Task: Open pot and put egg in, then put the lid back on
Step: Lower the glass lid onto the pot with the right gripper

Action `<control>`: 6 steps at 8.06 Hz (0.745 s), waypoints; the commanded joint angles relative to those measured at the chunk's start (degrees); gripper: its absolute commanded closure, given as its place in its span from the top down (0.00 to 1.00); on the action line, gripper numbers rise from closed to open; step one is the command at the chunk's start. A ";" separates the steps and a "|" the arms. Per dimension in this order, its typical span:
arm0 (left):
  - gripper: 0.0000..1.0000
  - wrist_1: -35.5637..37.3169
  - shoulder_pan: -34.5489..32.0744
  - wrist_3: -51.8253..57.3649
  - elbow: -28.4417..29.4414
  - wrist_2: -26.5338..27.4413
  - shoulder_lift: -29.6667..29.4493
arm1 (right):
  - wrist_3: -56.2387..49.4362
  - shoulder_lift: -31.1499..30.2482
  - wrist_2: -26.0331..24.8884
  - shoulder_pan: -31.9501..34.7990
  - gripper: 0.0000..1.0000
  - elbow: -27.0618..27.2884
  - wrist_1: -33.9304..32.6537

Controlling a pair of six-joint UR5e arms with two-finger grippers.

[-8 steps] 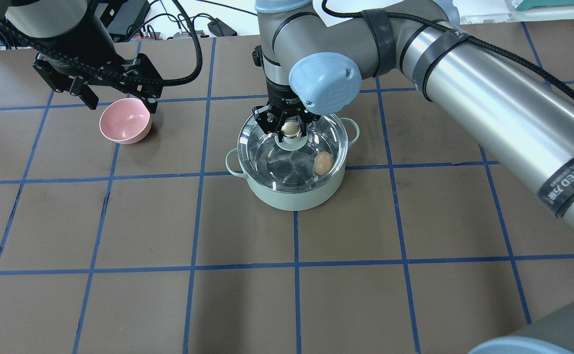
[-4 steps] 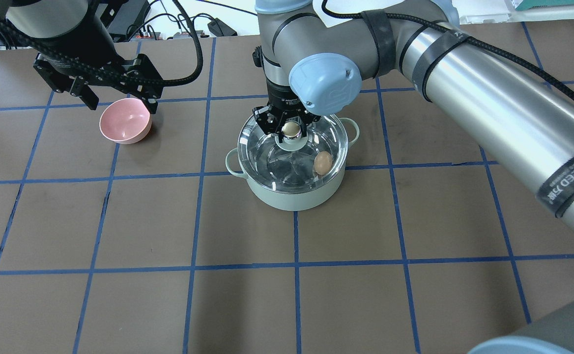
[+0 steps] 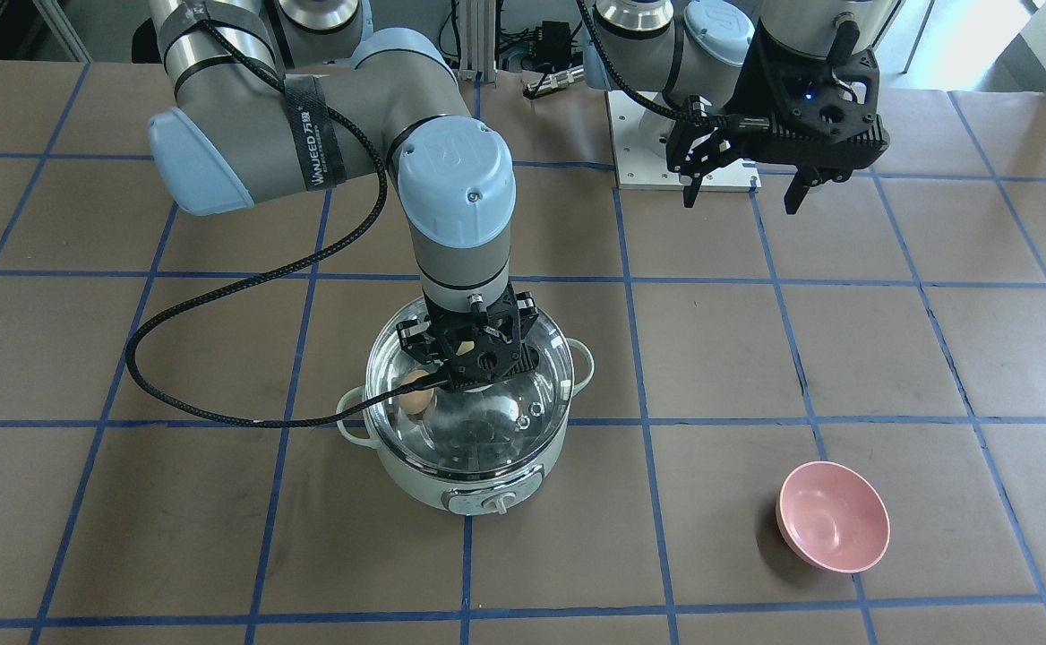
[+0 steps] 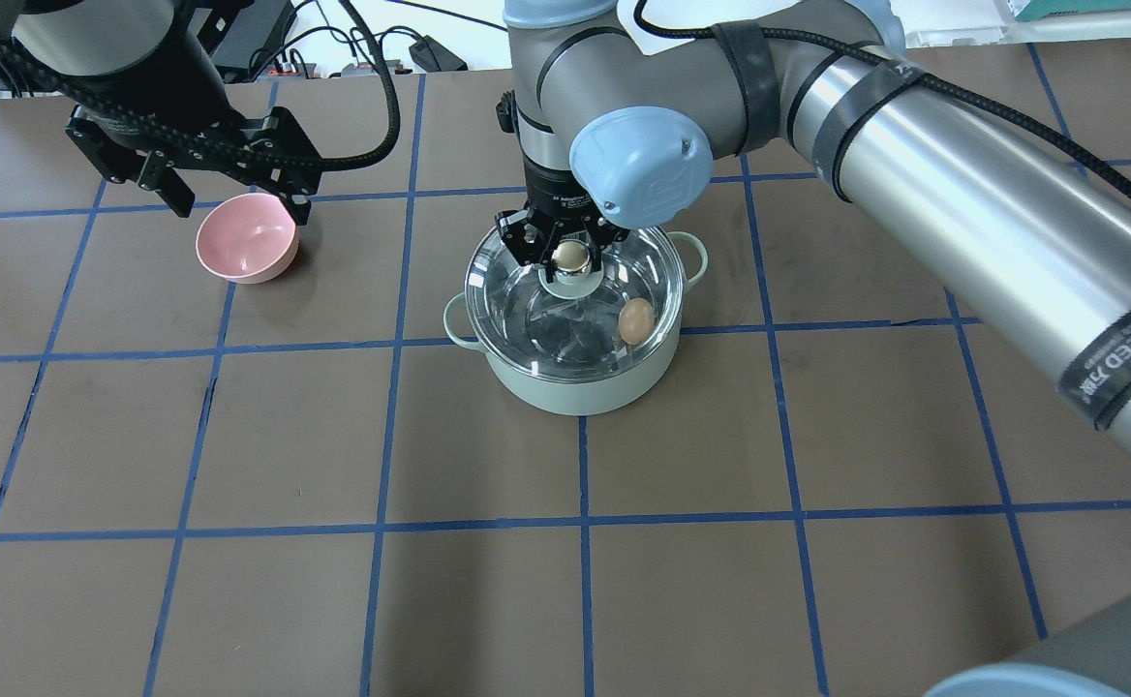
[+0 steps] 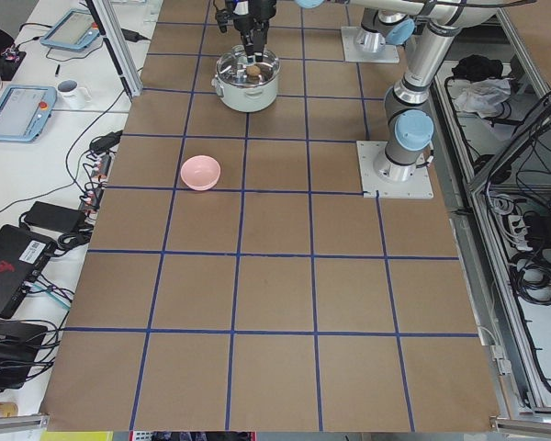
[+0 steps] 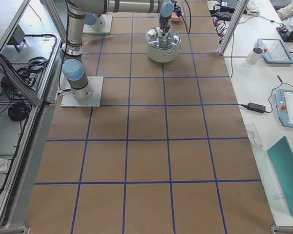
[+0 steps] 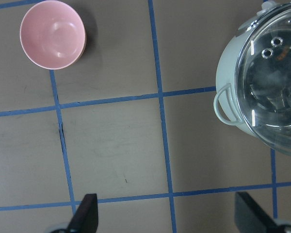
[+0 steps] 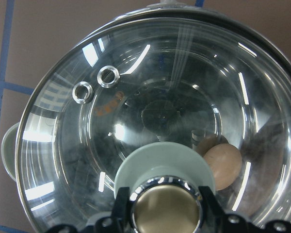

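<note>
Lid [image 4: 546, 334], domed glass, round knob [image 8: 165, 211] tight in right gripper [image 4: 570, 254], perhaps seated on pot [image 4: 575, 392].

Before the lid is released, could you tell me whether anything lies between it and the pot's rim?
Nothing visible does. The right claw holds the lid over the mouth of the pot, and the egg lies down inside, under the glass, not across the rim.

We see a robotics lab, a table [image 5: 275, 303] gridded in blue tape, arms [image 5: 410, 136] bolted to steel plates [image 5: 424, 189], control tablets [image 5: 16, 112] and cables [image 5: 533, 266] lying well apart from the jaws.
</note>
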 commanded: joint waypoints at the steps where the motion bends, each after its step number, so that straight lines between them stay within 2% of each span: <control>1: 1.00 0.00 0.00 0.00 -0.03 0.05 0.00 | -0.33 0.00 -0.11 0.00 0.17 0.14 -0.10; 5: 1.00 -0.09 0.00 0.00 -0.03 0.05 0.00 | -0.33 0.00 -0.11 0.00 0.17 0.75 -0.19; 6: 1.00 -0.09 0.00 0.00 -0.03 0.05 0.00 | -0.24 0.00 -0.11 0.00 0.21 0.75 -0.19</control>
